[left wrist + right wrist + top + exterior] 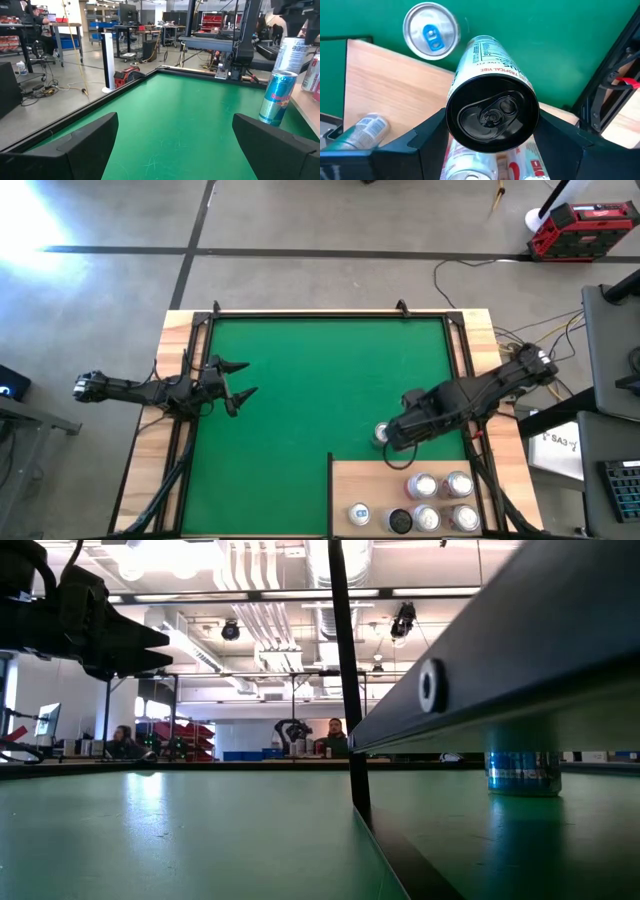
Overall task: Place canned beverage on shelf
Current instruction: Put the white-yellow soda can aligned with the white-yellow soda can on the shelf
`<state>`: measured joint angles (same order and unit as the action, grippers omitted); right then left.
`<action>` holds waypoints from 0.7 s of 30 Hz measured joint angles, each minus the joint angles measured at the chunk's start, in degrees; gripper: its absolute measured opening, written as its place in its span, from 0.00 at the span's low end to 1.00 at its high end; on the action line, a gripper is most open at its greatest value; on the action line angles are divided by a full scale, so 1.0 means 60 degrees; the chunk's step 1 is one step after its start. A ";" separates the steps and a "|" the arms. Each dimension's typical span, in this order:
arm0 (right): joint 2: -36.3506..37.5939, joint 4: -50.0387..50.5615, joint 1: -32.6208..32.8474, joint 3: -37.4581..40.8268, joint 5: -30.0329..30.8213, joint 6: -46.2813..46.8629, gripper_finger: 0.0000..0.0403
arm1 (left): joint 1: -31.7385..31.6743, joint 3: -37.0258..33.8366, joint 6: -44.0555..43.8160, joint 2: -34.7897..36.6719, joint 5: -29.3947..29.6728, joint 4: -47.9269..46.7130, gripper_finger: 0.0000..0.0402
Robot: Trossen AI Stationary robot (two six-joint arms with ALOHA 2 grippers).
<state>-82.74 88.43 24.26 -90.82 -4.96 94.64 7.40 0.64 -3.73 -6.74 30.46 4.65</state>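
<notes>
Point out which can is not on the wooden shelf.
The blue can standing on the green mat, just beyond the shelf; the other cans cluster on the shelf.

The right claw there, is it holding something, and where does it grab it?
Yes: the right gripper holds a white can with a black top, its fingers clamped on opposite sides of the can's body just below the top rim.

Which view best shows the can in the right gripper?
Right wrist view: the white can fills the frame between the right gripper's fingers, dark top facing the camera. The high view hides it under the arm; low and left wrist views show no grip.
</notes>
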 joint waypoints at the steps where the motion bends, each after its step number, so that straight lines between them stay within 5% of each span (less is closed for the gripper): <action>1: -0.0052 -0.0004 0.0041 -0.0052 0.0000 -0.0006 0.60 | 0.0000 -0.0004 0.0000 0.0000 0.0000 0.0000 0.94; 21: -0.1923 0.0266 0.0660 -0.2421 -0.0498 -0.0886 0.60 | 0.0000 -0.0003 0.0000 -0.0007 0.0003 0.0003 0.94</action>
<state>-94.28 90.03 28.21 -105.35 -7.95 89.32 7.40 0.63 -3.73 -6.79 30.48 4.66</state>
